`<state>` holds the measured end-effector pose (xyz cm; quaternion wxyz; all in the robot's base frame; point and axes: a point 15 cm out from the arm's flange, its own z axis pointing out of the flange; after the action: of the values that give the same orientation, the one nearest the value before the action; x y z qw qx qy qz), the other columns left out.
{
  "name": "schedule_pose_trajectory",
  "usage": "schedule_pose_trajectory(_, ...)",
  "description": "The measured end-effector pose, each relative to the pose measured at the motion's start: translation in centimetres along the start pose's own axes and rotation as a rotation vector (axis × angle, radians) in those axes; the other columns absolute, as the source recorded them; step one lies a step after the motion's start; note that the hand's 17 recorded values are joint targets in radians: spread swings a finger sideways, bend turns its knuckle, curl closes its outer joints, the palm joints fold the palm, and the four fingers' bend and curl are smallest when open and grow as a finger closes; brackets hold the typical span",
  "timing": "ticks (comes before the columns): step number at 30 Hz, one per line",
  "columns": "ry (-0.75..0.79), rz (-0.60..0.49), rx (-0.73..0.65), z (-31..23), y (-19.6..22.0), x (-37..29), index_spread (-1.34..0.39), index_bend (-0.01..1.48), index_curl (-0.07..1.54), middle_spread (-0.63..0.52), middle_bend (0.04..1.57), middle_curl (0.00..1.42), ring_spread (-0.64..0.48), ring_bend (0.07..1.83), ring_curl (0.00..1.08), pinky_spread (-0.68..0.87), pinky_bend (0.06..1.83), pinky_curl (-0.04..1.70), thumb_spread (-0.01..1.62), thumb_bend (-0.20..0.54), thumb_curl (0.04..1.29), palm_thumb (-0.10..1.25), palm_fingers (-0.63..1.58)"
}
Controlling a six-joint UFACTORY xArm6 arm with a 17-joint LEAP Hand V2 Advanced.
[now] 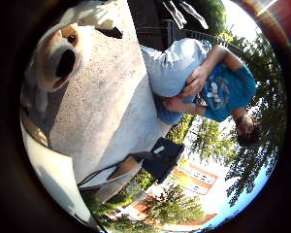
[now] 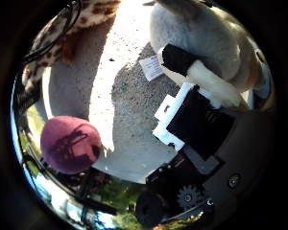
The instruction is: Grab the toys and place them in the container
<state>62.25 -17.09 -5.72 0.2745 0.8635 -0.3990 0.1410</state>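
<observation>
Lying on the pale speckled stone worktop [image 1: 111, 97], a white-and-tan plush dog with a black nose [image 1: 58, 58] is seen close to the palm; in the thumb side view its grey and cream body is met by the white and black hand [image 2: 192, 124], one of whose fingers [image 2: 182, 103] is laid against the plush; whether the fingers are curled round it or merely resting there cannot be told; a white sewn-in tag [image 2: 151, 67] lies on the worktop just beside the dog; a round purple soft toy [image 2: 69, 143] sits near the worktop's edge, well apart from the dog; a spotted tan-and-brown plush toy [image 2: 72, 28] lies at the far side.
</observation>
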Motion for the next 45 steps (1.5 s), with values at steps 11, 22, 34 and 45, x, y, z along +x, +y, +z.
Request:
schedule_pose_trajectory(11,-0.001,0.128,0.050,-3.7,2.7,6.0,-0.83,0.58,0.70,-0.19,1.26,0.91,-0.08,1.45,0.77,0.24,1.53,0.70,1.05,0.051,0.60,1.02,0.91)
schedule_pose_trajectory(22,-0.302,0.181,0.189,-20.0,9.6,5.9,-0.97,0.62,1.00,-0.20,1.36,1.00,-0.11,1.56,0.82,0.16,1.65,0.81,1.06,-0.006,0.70,1.04,0.77)
schedule_pose_trajectory(34,-0.537,-0.012,0.336,-45.2,18.6,-5.5,-1.03,0.60,1.28,-0.19,1.41,1.03,-0.12,1.63,0.83,0.13,1.69,0.87,1.07,-0.016,0.78,1.00,0.70)
schedule_pose_trajectory(45,-0.664,-0.141,0.373,-51.4,7.9,-19.1,-1.03,0.58,1.42,-0.19,1.42,1.04,-0.12,1.65,0.82,0.12,1.70,0.89,1.08,-0.018,0.82,0.96,0.68)
